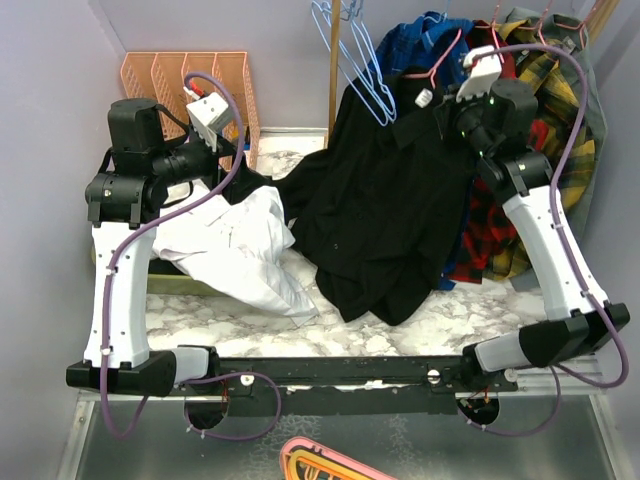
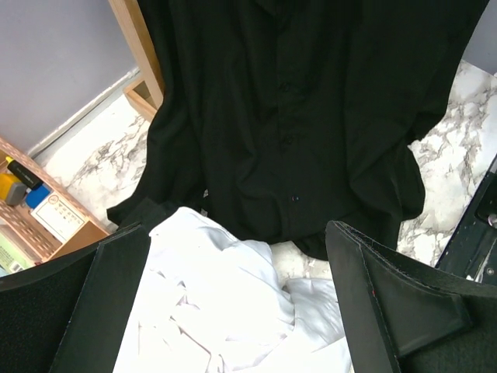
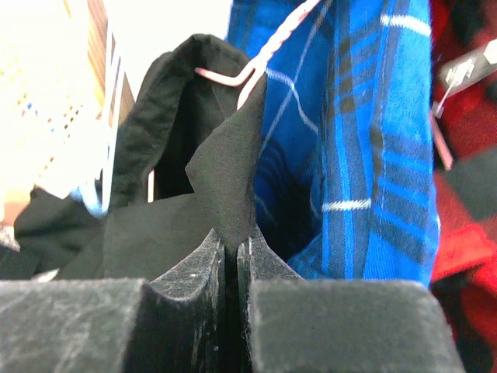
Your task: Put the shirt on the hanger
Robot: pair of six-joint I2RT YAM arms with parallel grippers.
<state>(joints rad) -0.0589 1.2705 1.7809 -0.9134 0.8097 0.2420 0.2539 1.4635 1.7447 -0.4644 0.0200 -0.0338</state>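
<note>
The black shirt (image 1: 380, 200) hangs from its collar at the back and drapes down onto the marble table (image 1: 230, 320). My right gripper (image 1: 436, 108) is shut on a pointed flap of the shirt's collar (image 3: 231, 175), held up high. The thin pink hanger (image 3: 233, 76) runs into the collar opening just above my right gripper (image 3: 231, 242); in the top view the hanger (image 1: 432, 66) shows beside the blue plaid shirt. My left gripper (image 1: 238, 160) stands wide open with nothing in it. In its wrist view it (image 2: 237, 256) hovers over a white garment, below the shirt's hem (image 2: 295, 155).
A white garment (image 1: 240, 250) lies crumpled on the table's left. A blue plaid shirt (image 3: 357, 155) and red and yellow plaid shirts (image 1: 545, 150) hang at the right. Light blue hangers (image 1: 362, 70) hang by a wooden post (image 1: 333, 80). A peach-orange plastic basket (image 1: 185, 75) stands back left.
</note>
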